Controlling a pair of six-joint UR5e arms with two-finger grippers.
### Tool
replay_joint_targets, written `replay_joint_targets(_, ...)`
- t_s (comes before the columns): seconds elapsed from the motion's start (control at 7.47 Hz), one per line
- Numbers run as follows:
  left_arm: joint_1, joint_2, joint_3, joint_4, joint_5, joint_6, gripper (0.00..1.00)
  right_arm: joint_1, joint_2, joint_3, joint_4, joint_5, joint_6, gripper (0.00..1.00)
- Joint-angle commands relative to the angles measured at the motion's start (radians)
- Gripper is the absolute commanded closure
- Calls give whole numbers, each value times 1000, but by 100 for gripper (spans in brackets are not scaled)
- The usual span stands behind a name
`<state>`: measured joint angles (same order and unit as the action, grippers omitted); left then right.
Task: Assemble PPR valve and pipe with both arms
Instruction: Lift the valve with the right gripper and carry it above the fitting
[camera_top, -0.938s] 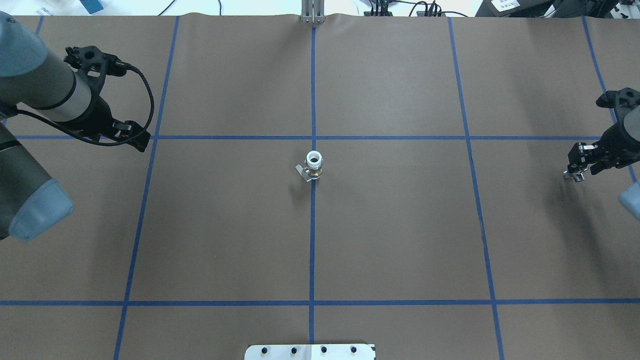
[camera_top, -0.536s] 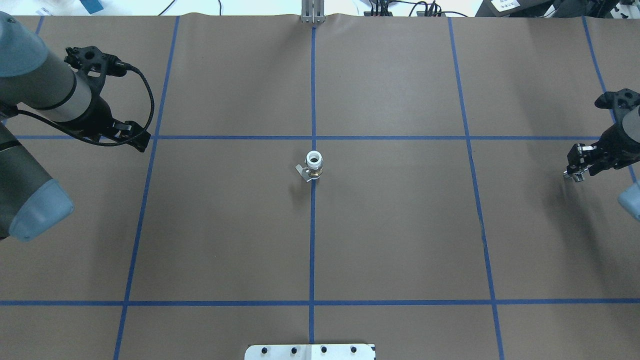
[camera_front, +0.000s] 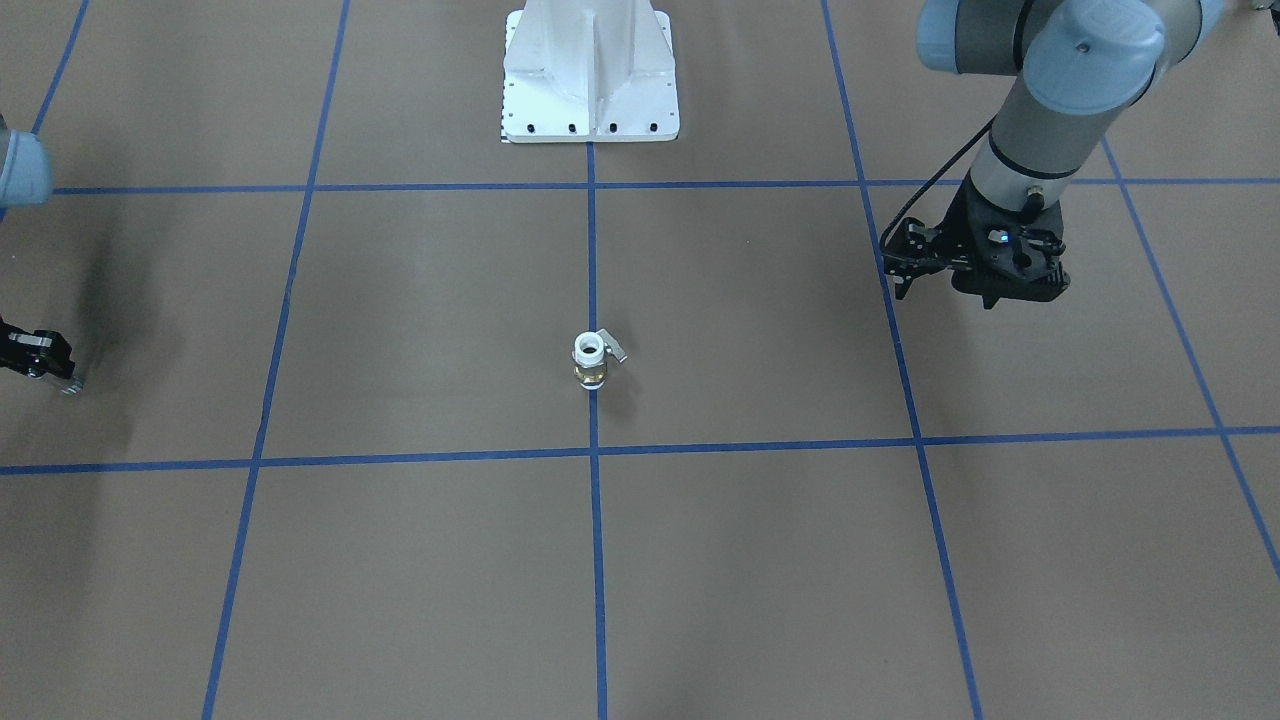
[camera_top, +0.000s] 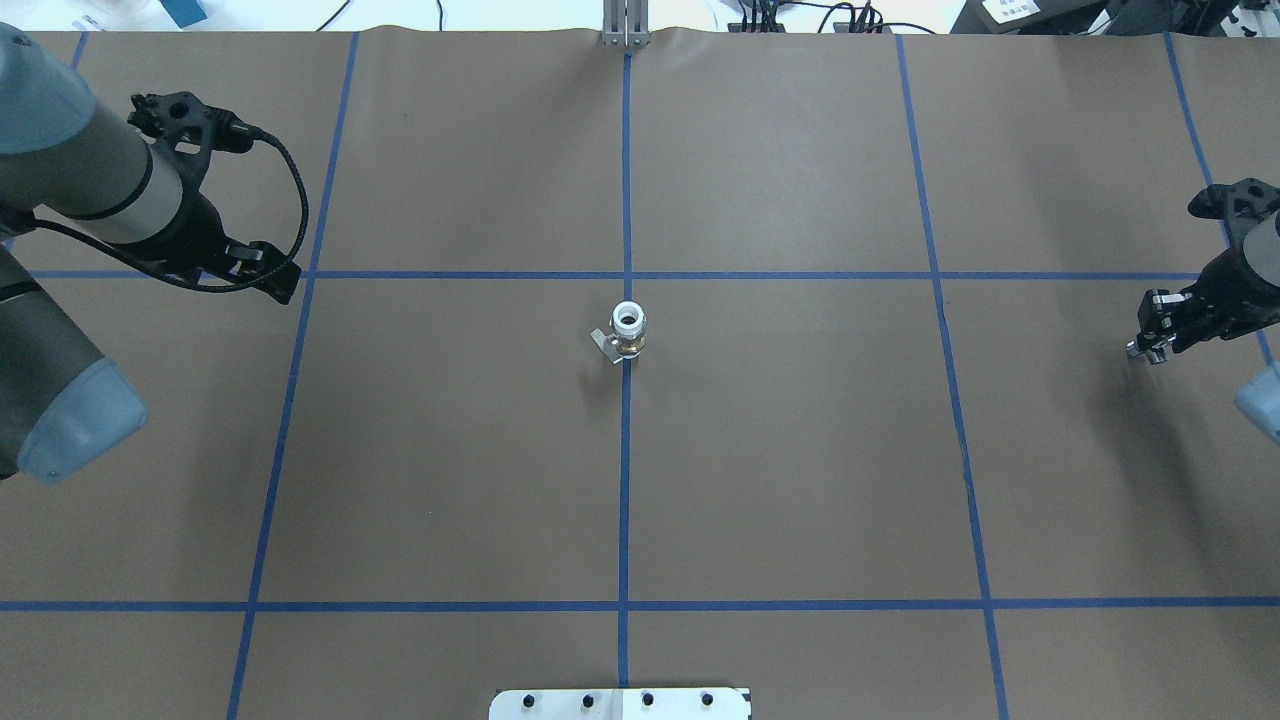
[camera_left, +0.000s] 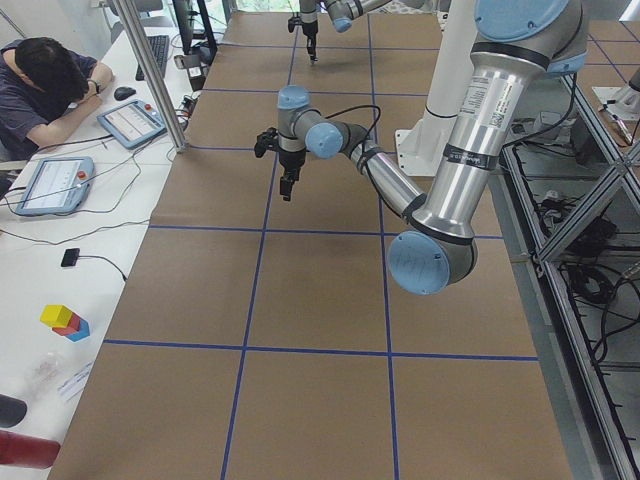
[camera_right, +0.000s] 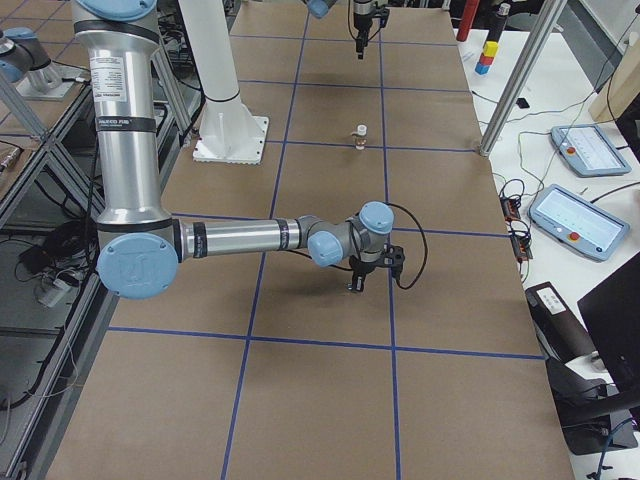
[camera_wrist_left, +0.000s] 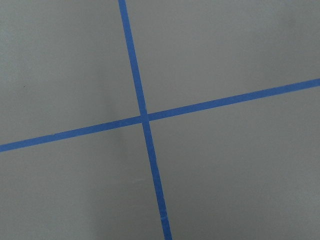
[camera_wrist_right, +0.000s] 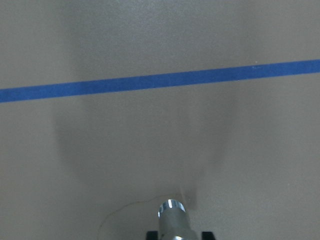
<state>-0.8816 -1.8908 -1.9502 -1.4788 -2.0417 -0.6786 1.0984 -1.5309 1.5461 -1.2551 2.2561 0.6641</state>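
Note:
The PPR valve (camera_top: 628, 332) stands upright at the table's centre on the middle blue tape line, with white ends, a brass band and a silver lever. It also shows in the front view (camera_front: 590, 360) and the right side view (camera_right: 360, 136). My right gripper (camera_top: 1150, 345) hovers far right, closing around the small silver pipe (camera_top: 1144, 351). The pipe's end shows low in the right wrist view (camera_wrist_right: 171, 215). My left gripper (camera_top: 272, 278) is far left over a tape crossing. It looks open and empty. Both grippers are far from the valve.
The white bolted base (camera_front: 590, 70) stands at the robot's side of the table. Blue tape lines (camera_top: 625, 500) grid the brown table cover. A metal post (camera_top: 625, 25) stands at the far edge. An operator (camera_left: 50, 75) sits at a desk beside the table.
My right gripper has closed further around the pipe without shifting. The left arm and the valve have not moved.

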Motion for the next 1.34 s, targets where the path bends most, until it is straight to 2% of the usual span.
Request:
replay_joint_targets(0.0,0,1,0,2,0,-1,0,1,3,12,2,3,-1,100)
replay_joint_targets(0.27,0,2,0,2,0,1,0,44,11,98,-53,46,2,100)
replay_joint_targets(0.4,0,4,0,0,0,2,0,95,44,179,-187,81,0,100)
replay_joint_targets(0.54,0,4,2,-2,0,4,0,116,104,265,-349,83,-7,100)
replay_joint_targets(0.67,-2,7,2,-2,0,4,0,121,183,310,-463,83,-9,100)
replay_joint_targets(0.94,-7,32,2,-6,0,42,0,115,393,325,-686,82,3,100)
replay_joint_targets(1.07,-13,38,2,-6,0,65,0,82,455,360,-758,82,32,100)
replay_joint_targets(1.21,-17,53,1,-9,0,71,0,43,487,386,-758,80,119,100)
